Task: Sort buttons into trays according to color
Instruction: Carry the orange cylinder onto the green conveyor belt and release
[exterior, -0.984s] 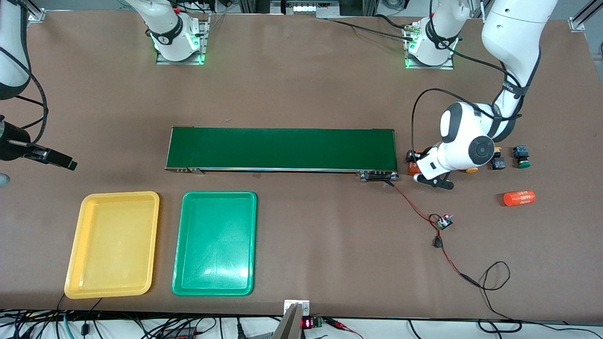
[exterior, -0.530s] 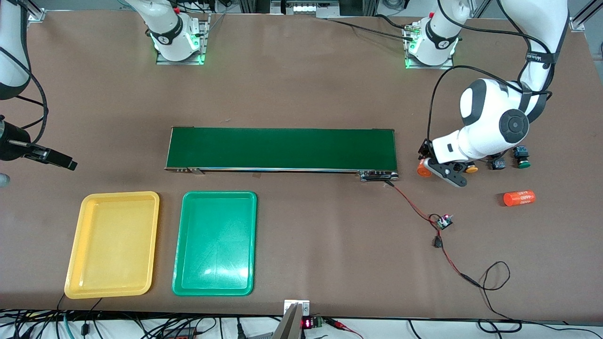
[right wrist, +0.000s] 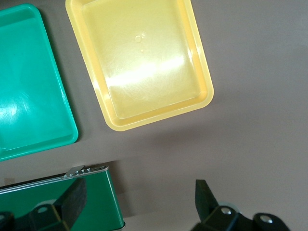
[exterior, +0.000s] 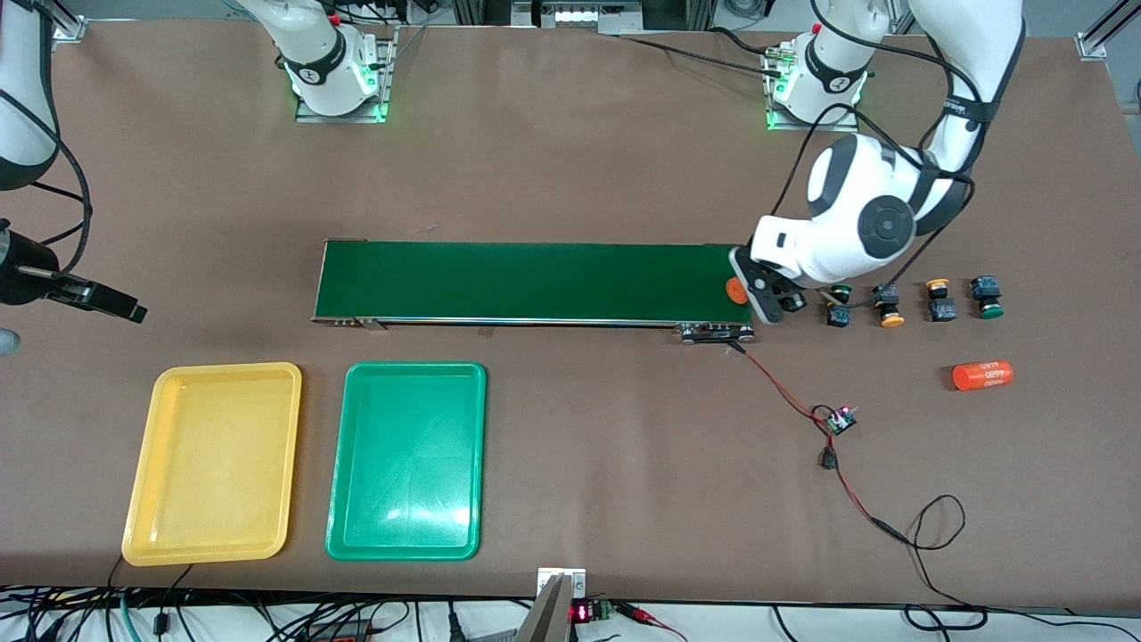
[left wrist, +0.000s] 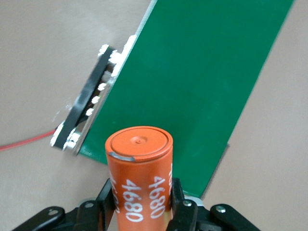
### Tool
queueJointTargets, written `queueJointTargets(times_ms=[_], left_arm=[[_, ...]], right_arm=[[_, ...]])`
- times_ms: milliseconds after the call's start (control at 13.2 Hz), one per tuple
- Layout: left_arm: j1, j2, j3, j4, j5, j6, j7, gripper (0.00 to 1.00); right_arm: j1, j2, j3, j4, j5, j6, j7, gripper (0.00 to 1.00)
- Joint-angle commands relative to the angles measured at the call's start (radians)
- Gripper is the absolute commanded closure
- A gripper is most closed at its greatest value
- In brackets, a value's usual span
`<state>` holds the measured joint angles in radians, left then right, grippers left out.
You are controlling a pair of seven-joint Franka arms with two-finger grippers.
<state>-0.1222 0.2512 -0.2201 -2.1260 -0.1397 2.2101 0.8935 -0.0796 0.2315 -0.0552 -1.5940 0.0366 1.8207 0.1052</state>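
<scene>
Two green-capped buttons (exterior: pixel 836 312) (exterior: pixel 986 301) and two yellow-capped buttons (exterior: pixel 889 308) (exterior: pixel 939 299) stand in a row on the table, beside the conveyor belt's end toward the left arm. My left gripper (exterior: pixel 749 290) (left wrist: pixel 143 199) is shut on an orange "4680" cylinder (left wrist: pixel 139 168) (exterior: pixel 735 290) and hangs over that end of the belt (exterior: pixel 535 281) (left wrist: pixel 192 72). The yellow tray (exterior: pixel 214 464) (right wrist: pixel 144 62) and the green tray (exterior: pixel 406 459) (right wrist: pixel 29 82) lie empty, nearer the front camera than the belt. My right gripper (exterior: pixel 125 309) (right wrist: pixel 139 202) waits open at the right arm's end of the table.
A second orange "4680" cylinder (exterior: pixel 982 374) lies on the table, nearer the front camera than the buttons. A red wire with a small circuit board (exterior: pixel 838 419) runs from the belt's motor end toward the table's front edge.
My left gripper has lifted the orange cylinder from the table beside the buttons and carried it over the belt's end, uncovering the row of buttons. The right arm has not moved.
</scene>
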Motion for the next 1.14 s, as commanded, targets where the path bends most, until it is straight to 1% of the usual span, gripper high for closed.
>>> queueJointTargets(times_ms=[0, 76, 227, 379, 606, 757, 1060], left_arm=[[-0.014, -0.02, -0.002, 0.0, 0.127, -0.003, 0.116, 1.0], [-0.022, -0.017, -0.017, 0.001, 0.159, 0.005, 0.152, 1.0], [-0.023, -0.01, -0.054, -0.002, 0.186, 0.058, 0.192, 1.0], [-0.045, 0.005, -0.065, 0.0, 0.189, 0.089, 0.194, 1.0], [-0.073, 0.04, -0.065, -0.002, 0.209, 0.143, 0.196, 1.0], [-0.082, 0.051, -0.065, 0.0, 0.245, 0.145, 0.196, 1.0], [-0.083, 0.069, -0.065, -0.002, 0.249, 0.146, 0.19, 1.0]], right_arm=[[-0.008, 0.011, 0.005, 0.019, 0.008, -0.004, -0.015, 0.0], [-0.008, 0.014, 0.005, 0.019, 0.008, -0.004, -0.015, 0.0], [-0.009, 0.023, 0.005, 0.019, 0.008, -0.004, -0.016, 0.0], [-0.011, 0.037, 0.003, 0.032, 0.008, 0.003, -0.016, 0.0], [-0.012, 0.057, 0.003, 0.072, 0.008, 0.002, -0.018, 0.0], [-0.014, 0.057, 0.003, 0.072, 0.008, 0.002, -0.018, 0.0], [-0.028, 0.057, 0.003, 0.072, 0.009, 0.002, -0.044, 0.0]])
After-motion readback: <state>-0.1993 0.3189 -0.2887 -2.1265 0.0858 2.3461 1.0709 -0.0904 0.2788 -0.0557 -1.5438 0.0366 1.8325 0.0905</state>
